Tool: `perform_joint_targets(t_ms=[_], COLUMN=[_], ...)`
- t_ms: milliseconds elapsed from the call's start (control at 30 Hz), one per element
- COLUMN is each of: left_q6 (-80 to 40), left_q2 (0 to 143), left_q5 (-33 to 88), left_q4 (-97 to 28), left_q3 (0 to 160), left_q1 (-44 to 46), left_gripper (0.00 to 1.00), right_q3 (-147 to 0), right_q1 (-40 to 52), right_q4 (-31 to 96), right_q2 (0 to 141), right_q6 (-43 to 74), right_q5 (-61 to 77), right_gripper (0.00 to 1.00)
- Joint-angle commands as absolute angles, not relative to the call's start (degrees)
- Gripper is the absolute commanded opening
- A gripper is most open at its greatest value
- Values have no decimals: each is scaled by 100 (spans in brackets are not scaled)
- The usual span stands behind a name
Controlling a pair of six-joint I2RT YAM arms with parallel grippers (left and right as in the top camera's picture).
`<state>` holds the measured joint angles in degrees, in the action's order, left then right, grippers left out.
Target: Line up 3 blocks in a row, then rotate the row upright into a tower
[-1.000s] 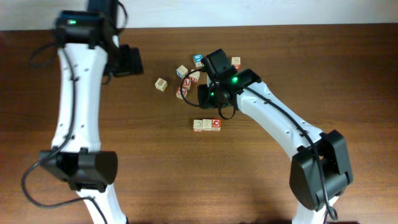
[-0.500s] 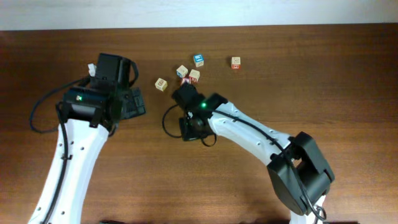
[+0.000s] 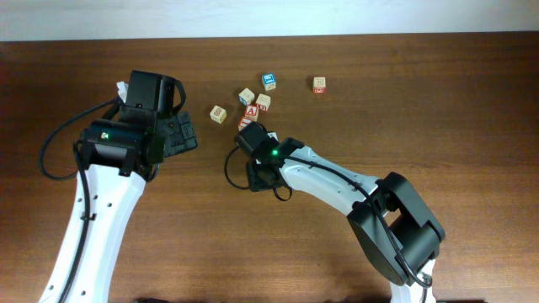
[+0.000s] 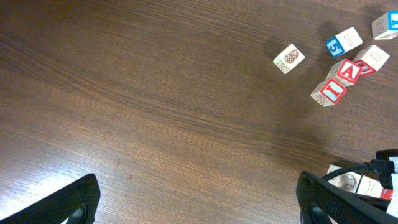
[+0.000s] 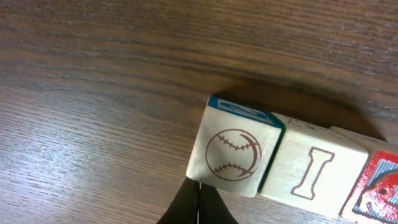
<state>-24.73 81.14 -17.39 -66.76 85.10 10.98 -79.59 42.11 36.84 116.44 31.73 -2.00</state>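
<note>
Right gripper [image 5: 198, 202] clenched empty, tips at baseball block [image 5: 233, 155], left end of rightward-running row; left gripper [image 4: 199, 205] released, well apart.

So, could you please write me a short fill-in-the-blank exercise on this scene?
1. The block at the tips of the right gripper shows a drawn ____.
2. Its neighbour bears the letter ____.
3. On the left gripper, the jaws stand wide ____.
Missing words: baseball; I; open.
</note>
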Motion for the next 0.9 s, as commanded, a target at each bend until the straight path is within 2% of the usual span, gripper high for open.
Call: perform_joint_targets(t_ms=[0, 233, 467, 867], left_q6=[-2528, -2528, -2528, -2528], left_q2=[8003, 8001, 8003, 8003], left_q5=[-1756, -1758, -1761, -1758], left_q4=[-6665, -6667, -6663, -6670], left_q3=[8477, 8477, 8471, 8444], left_q1=[1109, 1109, 1109, 1109], left_gripper=[99, 99, 99, 99], right_q3=[-7929, -8637, -8611, -8604], right_q1=[4235, 4178, 3776, 3785], right_q4=[3616, 4005, 3361, 3437], right_q2=[11679, 11351, 11883, 12038], right_q6=[3240, 3026, 2635, 2639], right_q5=[-377, -506, -650, -493], right_gripper=[4, 4, 4, 4])
